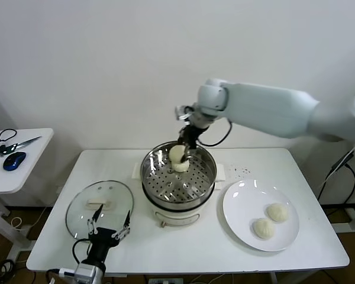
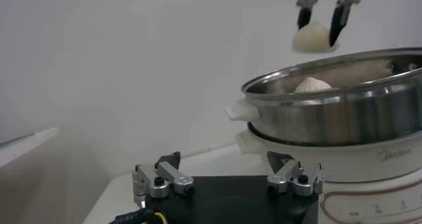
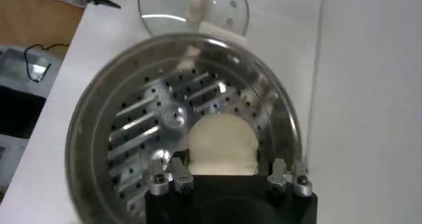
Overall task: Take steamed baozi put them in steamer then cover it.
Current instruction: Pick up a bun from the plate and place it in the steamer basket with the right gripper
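Note:
My right gripper [image 1: 186,145] is shut on a cream-white baozi [image 1: 177,153] and holds it just above the back of the steel steamer [image 1: 207,183]. The held baozi fills the space between the fingers in the right wrist view [image 3: 221,145] and hangs over the perforated tray [image 3: 142,130]. A second baozi [image 1: 181,167] lies on the tray below it and also shows in the left wrist view [image 2: 312,85]. Two more baozi [image 1: 277,212] [image 1: 263,228] lie on the white plate [image 1: 239,204]. The glass cover [image 1: 99,204] lies flat, left of the steamer. My left gripper [image 1: 110,228] is open and empty at the cover's near edge.
A side table [image 1: 23,168] at the far left holds a blue mouse [image 1: 14,160] and scissors [image 1: 18,144]. The plate stands right of the steamer. The wall is close behind the table. The left wrist view shows the right gripper [image 2: 320,14] above the pot [image 2: 343,113].

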Action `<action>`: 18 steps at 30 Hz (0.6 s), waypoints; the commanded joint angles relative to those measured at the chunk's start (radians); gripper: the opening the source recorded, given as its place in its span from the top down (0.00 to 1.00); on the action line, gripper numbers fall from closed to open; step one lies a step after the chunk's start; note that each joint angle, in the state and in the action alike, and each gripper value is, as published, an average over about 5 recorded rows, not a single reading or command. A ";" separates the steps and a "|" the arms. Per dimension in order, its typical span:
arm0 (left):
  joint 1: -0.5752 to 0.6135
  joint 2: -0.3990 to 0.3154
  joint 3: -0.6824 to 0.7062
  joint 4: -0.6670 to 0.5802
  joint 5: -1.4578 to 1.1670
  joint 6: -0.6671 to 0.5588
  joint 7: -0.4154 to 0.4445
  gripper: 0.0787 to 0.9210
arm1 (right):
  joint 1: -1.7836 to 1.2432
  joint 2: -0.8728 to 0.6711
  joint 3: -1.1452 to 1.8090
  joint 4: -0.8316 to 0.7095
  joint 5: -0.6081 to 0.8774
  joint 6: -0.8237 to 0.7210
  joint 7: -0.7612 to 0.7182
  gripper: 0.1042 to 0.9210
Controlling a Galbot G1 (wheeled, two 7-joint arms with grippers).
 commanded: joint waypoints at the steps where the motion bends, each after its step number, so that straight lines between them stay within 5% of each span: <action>1: -0.001 0.001 0.000 -0.002 0.000 0.001 0.000 0.12 | -0.084 0.121 0.004 -0.048 -0.011 -0.014 0.013 0.30; 14: 0.007 0.001 -0.010 0.006 -0.006 -0.006 -0.001 0.12 | -0.150 0.145 0.001 -0.142 -0.063 0.005 0.005 0.30; 18: 0.007 -0.001 -0.009 0.005 -0.004 -0.005 0.000 0.12 | -0.154 0.146 0.007 -0.143 -0.069 0.003 0.012 0.23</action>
